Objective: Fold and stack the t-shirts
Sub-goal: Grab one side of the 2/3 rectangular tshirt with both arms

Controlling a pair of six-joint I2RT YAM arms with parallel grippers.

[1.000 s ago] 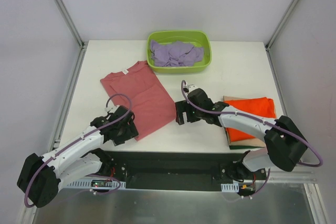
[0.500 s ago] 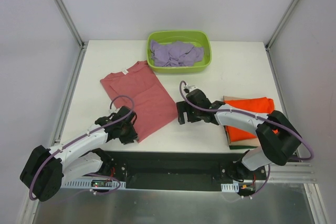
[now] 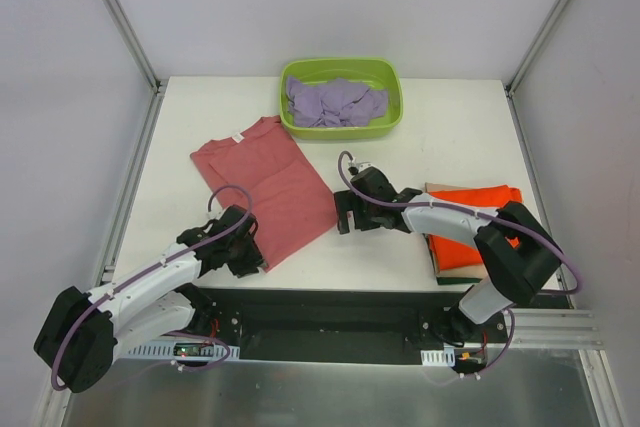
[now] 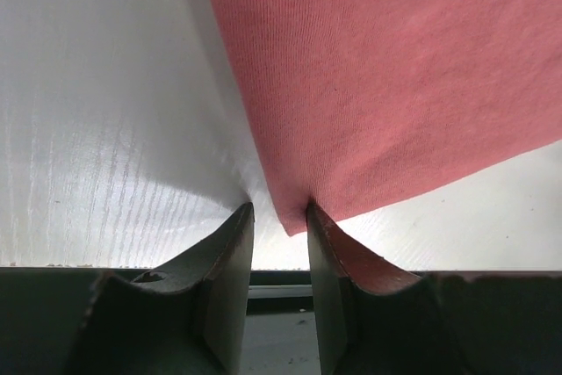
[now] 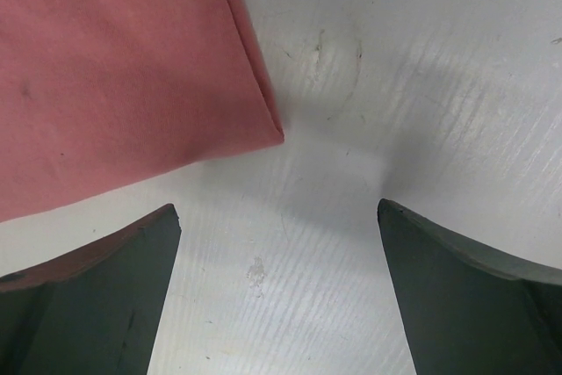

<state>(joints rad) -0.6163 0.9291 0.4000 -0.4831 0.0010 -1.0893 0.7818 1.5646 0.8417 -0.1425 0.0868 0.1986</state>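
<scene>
The dusty salmon-red t-shirt (image 3: 265,182) lies flat, folded lengthwise, left of centre. My left gripper (image 3: 250,259) is at its near corner. In the left wrist view its jaws (image 4: 280,212) stand a narrow gap apart, with the shirt's corner (image 4: 395,85) between the tips and touching only the right finger. My right gripper (image 3: 345,217) is wide open and empty, low over the bare table just beside the shirt's right corner (image 5: 114,68). The folded orange t-shirt (image 3: 475,212) lies on a tan one (image 3: 434,189) at the right. The lavender shirt (image 3: 335,102) is crumpled in the tub.
The lime-green tub (image 3: 340,65) stands at the back centre. A dark green edge (image 3: 462,278) shows under the stack at the right. The table's near edge and black base rail (image 3: 330,302) run just below both grippers.
My left gripper has partly closed at the shirt's near corner. My right gripper has lowered slightly beside the shirt's right corner. The shirts have not moved.
</scene>
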